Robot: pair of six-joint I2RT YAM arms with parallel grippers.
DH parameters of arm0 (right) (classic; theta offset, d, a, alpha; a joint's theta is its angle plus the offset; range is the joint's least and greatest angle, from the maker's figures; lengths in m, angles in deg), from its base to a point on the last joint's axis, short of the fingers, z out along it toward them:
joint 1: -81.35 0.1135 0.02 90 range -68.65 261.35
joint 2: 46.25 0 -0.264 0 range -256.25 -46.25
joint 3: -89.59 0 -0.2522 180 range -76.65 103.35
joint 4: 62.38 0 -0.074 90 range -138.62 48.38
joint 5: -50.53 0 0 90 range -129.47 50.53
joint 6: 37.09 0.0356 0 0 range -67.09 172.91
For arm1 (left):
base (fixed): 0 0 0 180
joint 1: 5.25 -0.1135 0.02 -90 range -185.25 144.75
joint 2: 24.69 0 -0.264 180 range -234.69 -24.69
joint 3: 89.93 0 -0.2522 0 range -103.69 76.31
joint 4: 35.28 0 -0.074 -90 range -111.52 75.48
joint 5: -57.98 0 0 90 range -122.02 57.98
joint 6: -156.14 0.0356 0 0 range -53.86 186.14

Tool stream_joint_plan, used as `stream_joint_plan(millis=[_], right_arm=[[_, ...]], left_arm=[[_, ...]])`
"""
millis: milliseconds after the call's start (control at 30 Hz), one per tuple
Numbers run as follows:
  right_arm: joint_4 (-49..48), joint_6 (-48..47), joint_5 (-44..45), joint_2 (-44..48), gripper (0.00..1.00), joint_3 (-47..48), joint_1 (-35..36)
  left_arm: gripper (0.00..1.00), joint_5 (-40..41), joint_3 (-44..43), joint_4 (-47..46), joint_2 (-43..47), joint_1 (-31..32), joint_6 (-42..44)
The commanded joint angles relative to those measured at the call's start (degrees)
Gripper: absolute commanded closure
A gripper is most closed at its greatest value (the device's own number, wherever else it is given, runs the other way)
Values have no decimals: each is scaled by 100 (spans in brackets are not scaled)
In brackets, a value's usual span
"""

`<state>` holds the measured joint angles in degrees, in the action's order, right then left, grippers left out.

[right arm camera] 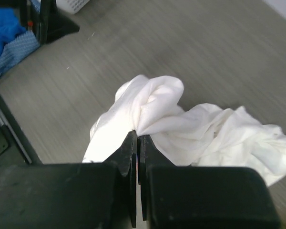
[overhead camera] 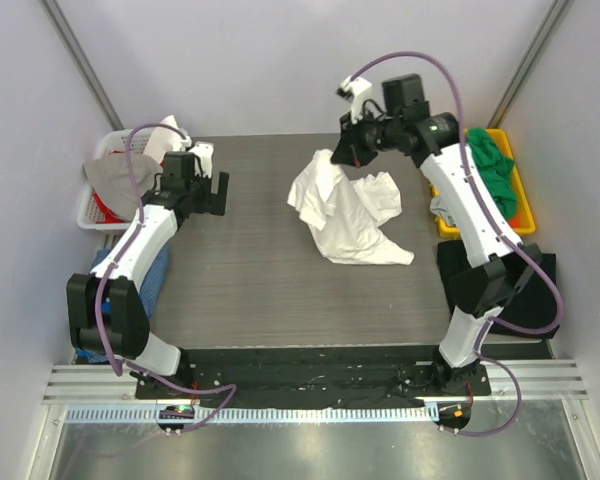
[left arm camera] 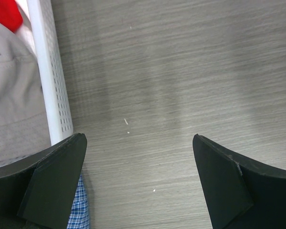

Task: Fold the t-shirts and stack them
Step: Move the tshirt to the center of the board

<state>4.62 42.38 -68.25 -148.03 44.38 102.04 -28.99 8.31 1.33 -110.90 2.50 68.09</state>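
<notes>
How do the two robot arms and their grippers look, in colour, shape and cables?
Both the left arm and the right arm have white links between black joints, and a purple cable loops along each. The left gripper and the right gripper are matte black, with flat tips shaped like wedges.

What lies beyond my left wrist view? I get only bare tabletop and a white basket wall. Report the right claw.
Observer: The right claw is shut on the white t-shirt, pinching its far edge.
Operator: Say where that shirt lies.
Observer: Crumpled and unfolded in the middle of the table, apart from your open left claw.
Operator: Name what's on the right side.
Observer: A yellow bin holding a green t-shirt.
</notes>
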Motion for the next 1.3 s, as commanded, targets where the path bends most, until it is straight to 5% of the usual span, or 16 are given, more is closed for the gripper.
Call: stream_joint_plan(millis=[0,433,833,933,1067,1133,1267], right_arm=[[-436,24,-208,-289,99,-351,496],[-577,130,-172,-1959,99,710,1367],[-840,287,74,-2997,99,1273,1799],[-850,279,91,-3093,91,1309,1851],[-832,227,179,-3059,58,1204,1913],[-832,209,371,-2910,31,1037,1921],[-876,24,1135,-2437,13,484,1913]], left_arm=[[1,49,-362,-79,61,-1,24],[0,-724,209,-474,1106,-1,-485],[0,-821,191,-264,1186,34,-670],[0,-821,349,-246,1238,69,-714],[0,-795,569,-237,1300,148,-714],[0,-795,604,-220,1309,166,-705],[0,-795,666,-220,1370,218,-697]])
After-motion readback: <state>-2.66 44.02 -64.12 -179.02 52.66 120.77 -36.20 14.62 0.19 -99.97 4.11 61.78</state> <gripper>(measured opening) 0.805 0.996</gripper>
